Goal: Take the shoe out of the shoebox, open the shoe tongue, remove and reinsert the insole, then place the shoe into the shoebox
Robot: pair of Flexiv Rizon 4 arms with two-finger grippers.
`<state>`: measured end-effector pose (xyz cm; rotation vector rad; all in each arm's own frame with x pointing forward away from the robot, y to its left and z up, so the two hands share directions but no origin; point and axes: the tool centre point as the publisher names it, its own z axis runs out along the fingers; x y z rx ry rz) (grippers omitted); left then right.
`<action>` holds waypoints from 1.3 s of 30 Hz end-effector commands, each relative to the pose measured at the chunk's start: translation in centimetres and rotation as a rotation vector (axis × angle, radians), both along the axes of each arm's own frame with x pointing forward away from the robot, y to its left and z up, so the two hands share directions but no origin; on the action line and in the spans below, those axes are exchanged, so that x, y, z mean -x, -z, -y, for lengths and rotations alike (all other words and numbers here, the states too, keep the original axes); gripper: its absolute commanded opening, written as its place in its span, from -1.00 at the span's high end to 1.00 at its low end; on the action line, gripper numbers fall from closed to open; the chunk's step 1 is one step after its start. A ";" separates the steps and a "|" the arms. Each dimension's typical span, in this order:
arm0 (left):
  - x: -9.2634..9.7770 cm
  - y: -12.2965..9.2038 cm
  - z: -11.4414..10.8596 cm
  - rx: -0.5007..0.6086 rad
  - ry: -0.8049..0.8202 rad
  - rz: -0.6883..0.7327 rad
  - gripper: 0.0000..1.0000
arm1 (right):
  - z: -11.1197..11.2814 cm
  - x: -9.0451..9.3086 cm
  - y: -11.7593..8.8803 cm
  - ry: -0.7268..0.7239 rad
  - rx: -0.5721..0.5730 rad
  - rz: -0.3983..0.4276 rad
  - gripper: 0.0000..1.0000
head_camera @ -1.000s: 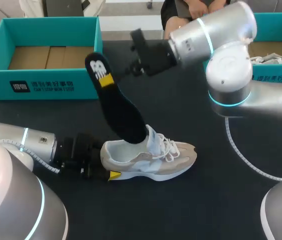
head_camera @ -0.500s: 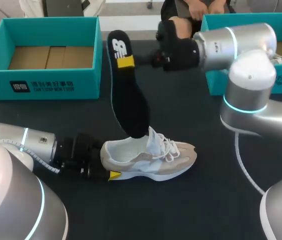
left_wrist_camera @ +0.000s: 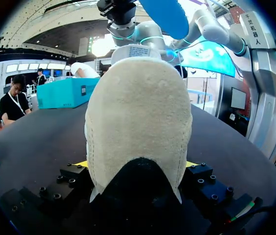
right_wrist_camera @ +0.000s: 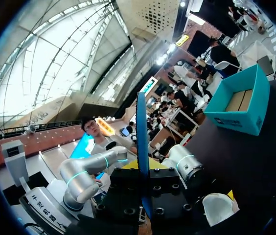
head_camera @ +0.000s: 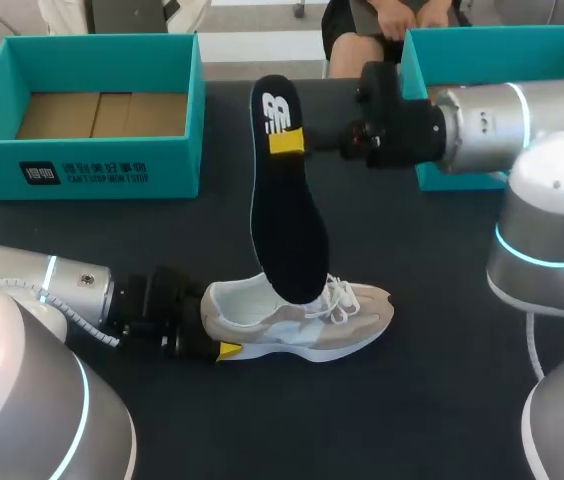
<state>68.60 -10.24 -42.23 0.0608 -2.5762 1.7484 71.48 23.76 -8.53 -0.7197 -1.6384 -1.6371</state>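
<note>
Two teal boxes at rear of dark table (head_camera: 412,400): shoebox (head_camera: 92,100), second box (head_camera: 482,40). One shoe (head_camera: 302,315) stands mid-table, heel clamped by left gripper (head_camera: 214,322). One insole (head_camera: 284,200), raised on end above shoe's opening, pinched by right gripper (head_camera: 287,142).

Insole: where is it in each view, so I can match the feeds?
Head: insole at centre, upright, top end in right claw, lower end over the shoe.
Left wrist: blue shape beyond and above the shoe.
Right wrist: edge-on in the right claw.
Shared landmark: the shoe, pale in all three.
</note>
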 end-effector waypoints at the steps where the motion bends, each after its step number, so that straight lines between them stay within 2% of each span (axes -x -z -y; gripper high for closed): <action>1: 0.1 0.0 0.0 -0.003 -0.001 0.000 1.00 | 1.0 2.2 -0.8 0.099 0.009 -0.003 1.00; 18: 0.1 0.0 0.0 -0.003 -0.001 0.000 1.00 | 1.1 2.4 -1.0 0.104 0.013 0.006 1.00; 22: 0.1 0.0 0.0 -0.003 -0.001 0.000 1.00 | 1.9 2.4 -3.5 0.116 -0.045 -0.024 1.00; 27: 0.1 0.0 0.0 -0.003 -0.001 0.000 1.00 | 2.3 3.2 -6.3 0.113 -0.025 -0.111 1.00; 31: 0.1 0.0 0.0 -0.003 -0.001 0.000 1.00 | 2.4 4.0 -8.3 0.114 -0.020 -0.137 1.00; 35: 0.1 0.0 0.0 -0.003 -0.001 0.000 1.00 | 2.4 4.7 -9.7 0.116 0.004 -0.144 1.00; 39: 0.1 0.0 0.0 -0.003 -0.001 0.000 1.00 | 2.3 5.6 -9.9 0.109 -0.001 -0.143 1.00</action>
